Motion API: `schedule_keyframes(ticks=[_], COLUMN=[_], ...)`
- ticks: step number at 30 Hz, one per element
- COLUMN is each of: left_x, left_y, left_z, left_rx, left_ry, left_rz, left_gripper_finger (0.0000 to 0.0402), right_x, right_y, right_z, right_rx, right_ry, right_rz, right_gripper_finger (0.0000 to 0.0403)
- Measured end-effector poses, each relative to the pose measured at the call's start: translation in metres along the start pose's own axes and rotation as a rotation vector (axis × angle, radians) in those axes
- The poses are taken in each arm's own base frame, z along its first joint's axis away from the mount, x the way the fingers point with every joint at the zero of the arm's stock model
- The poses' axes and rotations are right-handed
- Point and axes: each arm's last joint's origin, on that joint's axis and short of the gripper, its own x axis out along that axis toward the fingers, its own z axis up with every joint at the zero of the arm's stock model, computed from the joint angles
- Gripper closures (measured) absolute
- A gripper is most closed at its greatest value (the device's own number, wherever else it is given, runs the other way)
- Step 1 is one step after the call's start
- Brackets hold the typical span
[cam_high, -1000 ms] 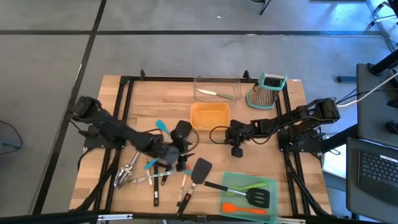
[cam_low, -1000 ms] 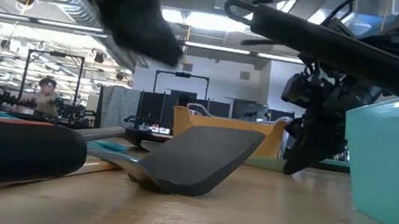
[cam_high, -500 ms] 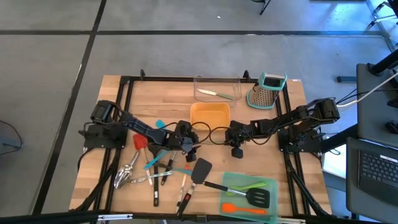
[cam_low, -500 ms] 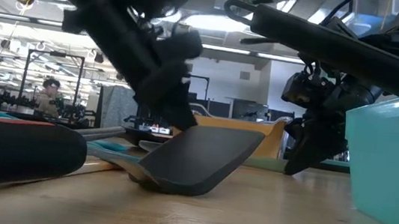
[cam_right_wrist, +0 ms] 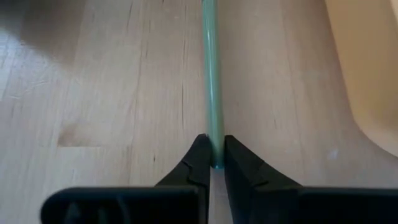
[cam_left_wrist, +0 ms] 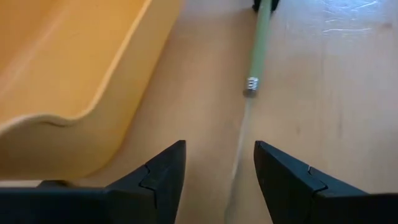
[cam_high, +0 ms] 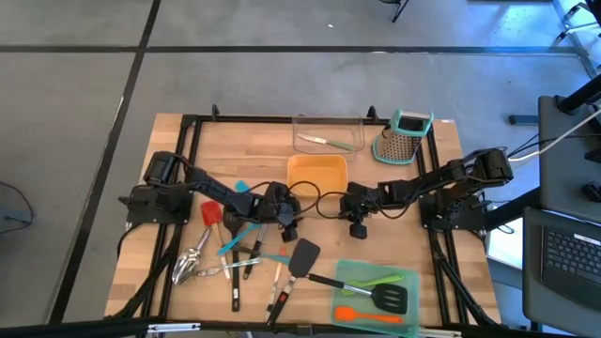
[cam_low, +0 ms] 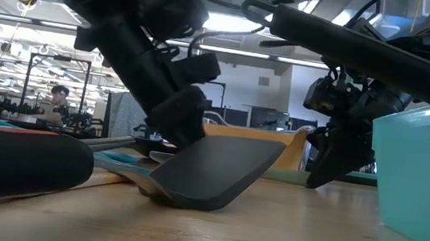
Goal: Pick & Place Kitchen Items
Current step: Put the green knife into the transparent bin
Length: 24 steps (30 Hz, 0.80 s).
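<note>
Wooden table (cam_high: 235, 141) under two dark arms, with open floor beyond it. The right gripper (cam_right_wrist: 211, 147) is pressed together on the end of a thin green-handled tool (cam_right_wrist: 210, 68), held low over the wood just in front of the orange tray (cam_high: 316, 176). The left gripper (cam_left_wrist: 217, 152) faces it from the other side. Its fingers are spread and straddle the tool's thin metal end without touching it.

This looks like a handover, and the risks lie there. If the right gripper lets go before the left has a firm hold, the tool would probably drop back onto the table. The metal end is very slim, so the left fingers might close beside it, or pinch it off-centre and twist it. The orange tray's wall is just beside the left gripper, so a sideways correction could nudge the tray.

Counted from above:
- Three trays: the orange one, a clear one (cam_high: 329, 134) and a teal-green one (cam_high: 376, 296).
- One box grater (cam_high: 404, 138).
- One knife (cam_high: 317, 141) in the clear tray.
- Three tools in the teal-green tray: a black slotted spatula (cam_high: 387, 299), a green one (cam_high: 380, 280) and an orange one (cam_high: 355, 314).
- One black spatula (cam_high: 302, 256), one pair of tongs (cam_high: 191, 265) and one red spatula (cam_high: 210, 214), all loose on the wood.
- Several more handles in a crossed pile — too overlapped for me to count surely.
</note>
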Motion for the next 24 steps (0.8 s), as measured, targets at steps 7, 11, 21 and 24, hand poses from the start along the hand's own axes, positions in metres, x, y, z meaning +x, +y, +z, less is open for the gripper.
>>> schedule_keyframes(ticks=[7, 11, 21, 24], left_x=[0.019, 0.031, 0.021, 0.016], left_y=[0.003, 0.009, 0.008, 0.003], left_z=[-0.007, -0.012, -0.007, -0.007], left_rx=[-0.03, -0.063, -0.093, -0.09], left_ry=[0.005, 0.029, 0.074, 0.081], left_rz=[-0.07, -0.096, -0.211, -0.21], left_gripper_finger=[0.0241, 0.0271, 0.0397, 0.0398], right_x=[0.0, 0.0, 0.001, 0.001], right_y=[0.0, 0.0, 0.001, 0.001], right_z=[0.0, 0.001, 0.002, 0.003], right_rx=[0.001, 0.003, -0.004, 0.001], right_ry=[-0.004, -0.006, -0.04, -0.043], right_rz=[0.001, 0.001, -0.01, -0.006], right_gripper_finger=[0.0381, 0.0381, 0.0309, 0.0283])
